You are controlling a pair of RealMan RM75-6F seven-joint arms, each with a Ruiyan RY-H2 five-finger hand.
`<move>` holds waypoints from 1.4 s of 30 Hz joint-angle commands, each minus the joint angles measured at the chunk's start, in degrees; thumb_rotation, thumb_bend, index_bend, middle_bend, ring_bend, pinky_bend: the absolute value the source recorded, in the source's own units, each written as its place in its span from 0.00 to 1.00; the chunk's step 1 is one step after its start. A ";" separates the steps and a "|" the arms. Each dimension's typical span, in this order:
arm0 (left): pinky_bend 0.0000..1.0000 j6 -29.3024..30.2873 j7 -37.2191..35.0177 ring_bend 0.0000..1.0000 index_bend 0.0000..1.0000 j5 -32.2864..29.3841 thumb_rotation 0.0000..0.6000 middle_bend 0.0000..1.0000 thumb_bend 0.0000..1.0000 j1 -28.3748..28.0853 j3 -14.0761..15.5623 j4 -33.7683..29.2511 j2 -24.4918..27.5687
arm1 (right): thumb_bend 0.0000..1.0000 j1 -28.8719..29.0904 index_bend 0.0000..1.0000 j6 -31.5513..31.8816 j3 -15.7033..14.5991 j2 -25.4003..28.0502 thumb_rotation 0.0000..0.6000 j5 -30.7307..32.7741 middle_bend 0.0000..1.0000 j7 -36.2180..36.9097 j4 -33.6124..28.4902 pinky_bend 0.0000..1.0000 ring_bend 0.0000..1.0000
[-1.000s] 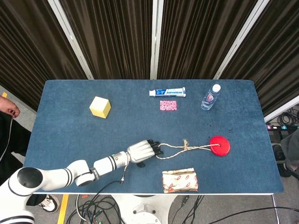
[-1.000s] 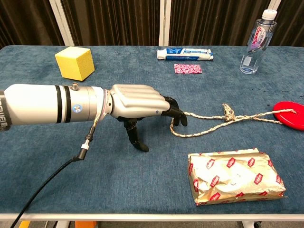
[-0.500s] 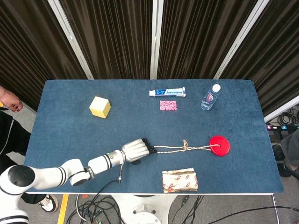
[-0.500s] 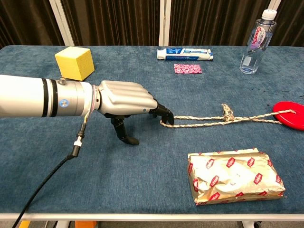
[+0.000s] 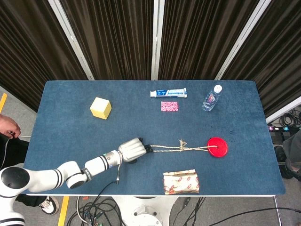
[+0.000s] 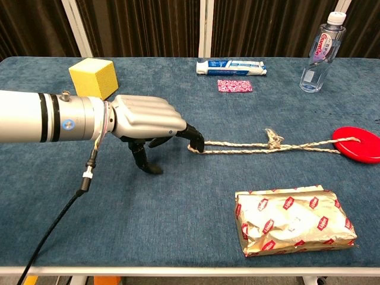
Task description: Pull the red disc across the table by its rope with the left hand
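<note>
A flat red disc (image 5: 217, 147) (image 6: 355, 144) lies on the blue table at the right. A pale twisted rope (image 5: 181, 147) (image 6: 267, 145) with a knot midway runs straight and taut from the disc leftward. My left hand (image 5: 131, 150) (image 6: 145, 122) grips the rope's left end, fingers curled over it, thumb pointing down to the table. The right hand appears in neither view.
A gold foil packet (image 5: 180, 182) (image 6: 294, 219) lies near the front edge just below the rope. A yellow cube (image 5: 100, 108) (image 6: 93, 78), a toothpaste tube (image 5: 168, 93) (image 6: 231, 67), a small pink patterned card (image 5: 169, 106) (image 6: 234, 85) and a water bottle (image 5: 212, 98) (image 6: 322, 51) stand toward the back.
My left hand has moved left with the rope end. The slack rope has pulled straight and the disc has slid a little to the left.
</note>
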 commanded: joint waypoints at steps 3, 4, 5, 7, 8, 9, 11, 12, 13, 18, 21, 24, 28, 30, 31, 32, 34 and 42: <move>0.34 -0.13 0.24 0.71 0.26 -0.44 1.00 1.00 0.38 0.00 0.01 -0.34 0.31 | 0.29 -0.08 0.00 0.13 0.04 0.03 1.00 -0.01 0.00 0.14 0.01 0.00 0.00; 0.34 -0.10 0.31 0.72 0.27 -0.56 1.00 1.00 0.40 0.03 0.02 -0.45 0.37 | 0.29 -0.10 0.00 0.16 0.05 0.02 1.00 0.00 0.00 0.22 0.10 0.00 0.00; 0.35 -0.04 0.38 0.72 0.28 -0.60 1.00 1.00 0.41 0.04 0.01 -0.50 0.41 | 0.29 -0.10 0.00 0.14 0.07 0.00 1.00 0.01 0.00 0.27 0.17 0.00 0.00; 0.36 0.08 0.48 0.72 0.29 -0.79 1.00 1.00 0.42 0.07 -0.06 -0.66 0.59 | 0.29 -0.10 0.00 0.06 0.02 0.00 1.00 -0.04 0.00 0.36 0.24 0.00 0.00; 0.36 0.11 0.48 0.73 0.29 -0.90 1.00 1.00 0.42 0.08 -0.12 -0.80 0.73 | 0.29 -0.10 0.00 0.07 -0.02 -0.01 1.00 -0.09 0.00 0.35 0.28 0.00 0.00; 0.37 0.10 0.43 0.73 0.30 -1.01 1.00 1.00 0.43 0.06 -0.18 -1.00 0.93 | 0.29 -0.09 0.00 0.09 -0.03 -0.02 1.00 -0.14 0.00 0.35 0.30 0.00 0.00; 0.39 -0.34 0.24 0.75 0.30 -1.46 1.00 1.00 0.43 -0.09 -0.33 -1.80 1.70 | 0.29 -0.07 0.00 0.07 -0.01 -0.04 1.00 -0.14 0.00 0.33 0.30 0.00 0.00; 0.39 -0.63 0.21 0.75 0.30 -1.70 1.00 1.00 0.43 -0.19 -0.40 -2.22 2.09 | 0.29 -0.05 0.00 0.04 0.00 -0.04 1.00 -0.14 0.00 0.32 0.28 0.00 0.00; 0.40 -0.91 0.38 0.75 0.30 -1.95 1.00 1.00 0.43 -0.32 -0.48 -2.72 2.58 | 0.29 -0.01 0.00 -0.02 0.01 -0.05 1.00 -0.14 0.00 0.28 0.28 0.00 0.00; 0.45 -0.64 1.24 0.77 0.38 -2.98 1.00 1.00 0.43 -0.14 -0.93 -3.65 3.30 | 0.29 0.06 0.00 -0.07 -0.12 -0.14 1.00 -0.35 0.00 0.12 0.15 0.00 0.00; 0.54 0.95 1.45 0.80 0.53 -3.41 1.00 1.00 0.48 0.56 -1.37 -3.85 3.31 | 0.29 0.07 0.00 -0.03 -0.13 -0.14 1.00 -0.44 0.00 0.20 0.21 0.00 0.00; 0.62 3.00 1.74 0.83 0.69 -3.96 1.00 1.00 0.51 1.55 -1.92 -4.17 3.83 | 0.29 0.07 0.00 0.04 -0.08 -0.02 1.00 -0.46 0.00 0.22 0.07 0.00 0.00; 0.70 6.90 1.57 0.86 0.76 -5.14 1.00 1.00 0.52 4.40 -2.11 -6.53 7.21 | 0.29 -0.05 0.00 0.21 -0.10 0.07 1.00 -0.49 0.00 0.35 0.05 0.00 0.00; 0.72 8.97 1.42 0.87 0.76 -5.61 1.00 1.00 0.52 6.16 -1.85 -8.19 9.64 | 0.29 -0.05 0.00 0.06 -0.09 0.10 1.00 -0.38 0.00 0.38 0.17 0.00 0.00; 0.72 10.28 1.29 0.87 0.76 -5.91 1.00 1.00 0.52 7.38 -1.60 -9.44 11.45 | 0.29 -0.01 0.00 -0.09 -0.06 0.07 1.00 -0.27 0.00 0.42 0.28 0.00 0.00; 0.73 11.26 1.16 0.87 0.76 -6.08 1.00 1.00 0.52 8.34 -1.33 -10.43 12.89 | 0.29 0.04 0.00 -0.23 -0.05 0.03 1.00 -0.21 0.00 0.44 0.35 0.00 0.00; 0.73 14.01 1.36 0.87 0.76 -6.06 1.00 1.00 0.52 10.84 -0.40 -12.44 16.46 | 0.29 0.18 0.00 -0.57 -0.13 -0.21 1.00 -0.20 0.00 0.53 0.56 0.00 0.00; 0.73 23.56 3.62 0.87 0.76 -11.82 1.00 1.00 0.52 21.30 1.49 -14.16 28.29 | 0.29 0.60 0.00 -0.96 -0.23 -0.72 1.00 -0.44 0.00 0.06 0.76 0.00 0.00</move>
